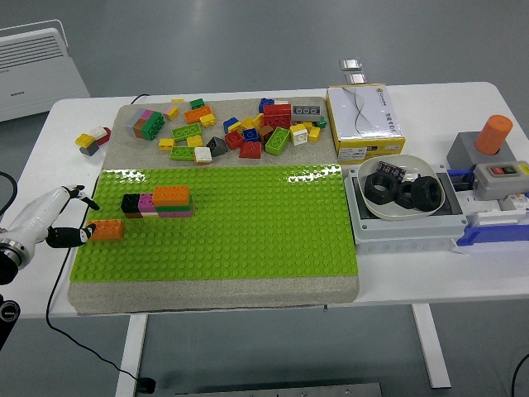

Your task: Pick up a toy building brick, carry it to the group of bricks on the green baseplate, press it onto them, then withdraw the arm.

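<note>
A green baseplate (248, 223) lies on the table. On its left part stands a group of joined bricks (158, 202): black, pink, green, with an orange one on top. A single orange brick (106, 230) sits on the plate's left edge, apart from the group. My left hand (68, 217), white with black fingertips, is at the table's left edge, just left of the orange brick, fingers spread and holding nothing. The right arm is out of view.
A pile of loose bricks (240, 132) lies on a grey mat behind the baseplate. A few bricks (92, 138) lie off the mat at far left. A yellow-white box (364, 120), a bowl of black nuts (402, 188) and a button box (488, 157) stand at right.
</note>
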Available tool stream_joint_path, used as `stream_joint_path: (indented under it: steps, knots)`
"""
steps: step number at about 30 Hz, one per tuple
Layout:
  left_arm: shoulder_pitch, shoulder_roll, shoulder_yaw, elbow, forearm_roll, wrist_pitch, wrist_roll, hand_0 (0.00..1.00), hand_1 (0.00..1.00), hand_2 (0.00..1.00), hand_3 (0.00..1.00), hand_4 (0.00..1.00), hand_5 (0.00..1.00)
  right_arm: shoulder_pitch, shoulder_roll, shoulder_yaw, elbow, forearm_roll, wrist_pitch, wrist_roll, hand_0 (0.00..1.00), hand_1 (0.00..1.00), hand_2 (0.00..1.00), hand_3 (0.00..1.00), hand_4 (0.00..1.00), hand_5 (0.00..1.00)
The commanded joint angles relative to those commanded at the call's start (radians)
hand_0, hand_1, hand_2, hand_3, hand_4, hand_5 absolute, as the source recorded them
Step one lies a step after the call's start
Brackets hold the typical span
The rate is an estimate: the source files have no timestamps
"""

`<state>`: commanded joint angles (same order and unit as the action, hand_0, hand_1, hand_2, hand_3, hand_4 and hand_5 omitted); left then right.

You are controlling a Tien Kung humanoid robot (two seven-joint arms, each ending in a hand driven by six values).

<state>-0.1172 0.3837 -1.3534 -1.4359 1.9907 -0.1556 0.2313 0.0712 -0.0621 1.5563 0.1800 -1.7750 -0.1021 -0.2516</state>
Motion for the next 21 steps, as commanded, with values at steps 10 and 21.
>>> stream_joint_path:
  steps: [10, 21]
  knots:
    - [-0.018, 0.0, 0.032, 0.028, -0.002, -0.011, 0.01, 0.974, 0.956, 0.948, 0.632, 0.696, 0.002, 0.001, -0.002, 0.0, 0.0, -0.003, -0.001, -0.002, 0.653, 0.688, 0.747, 0.795, 0.906, 0.998]
    - [-0.063, 0.052, 0.068, 0.036, -0.021, -0.066, 0.052, 0.979, 0.962, 0.964, 0.754, 0.77, 0.002, 0.006, -0.007, 0.02, 0.0, -0.019, 0.0, -0.001, 0.654, 0.681, 0.743, 0.794, 0.902, 0.998]
